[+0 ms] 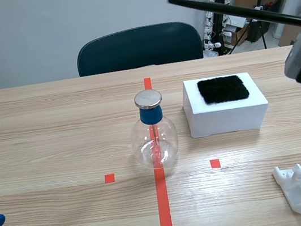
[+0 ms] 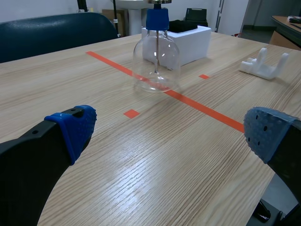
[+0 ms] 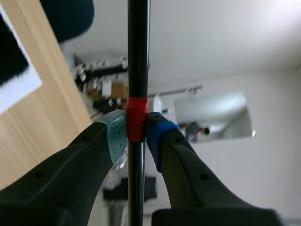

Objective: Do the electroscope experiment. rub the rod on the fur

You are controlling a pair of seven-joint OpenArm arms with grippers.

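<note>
The right claw [image 3: 136, 134] is clamped on the rod [image 3: 138, 56]. Its grey-green pad [image 3: 117, 136] and its blue pad [image 3: 157, 136] press from either side on the red band [image 3: 137, 120] wrapped round the black shaft. From the grip the rod runs straight on ahead of the claw. In the scene view it slants up and away from the arm at the right, over the far edge of the table [image 1: 40, 142].

The fur [image 1: 223, 89], a black square patch, lies on top of a white box [image 1: 225, 115]. In the right wrist view both sit off to the grey-green pad's side of the right claw, below the rod. The rod is clear of the fur, and the scene view shows the gap plainly.

The left claw [image 2: 171, 132] hangs low over the wood with its fingers wide apart and nothing between them; both blue pads [image 2: 75, 127] show. Ahead of it stands the electroscope flask [image 2: 156, 63], a clear round bulb astride the orange-red tape line, with a blue stopper [image 1: 151, 115] and a metal disc [image 1: 147, 98] on top. The box stands just beyond the flask from this claw. A white stand [image 2: 263, 66] lies on the table well off to the side of its right finger. A dark chair [image 1: 137, 47] is pushed up to the table's far edge.
</note>
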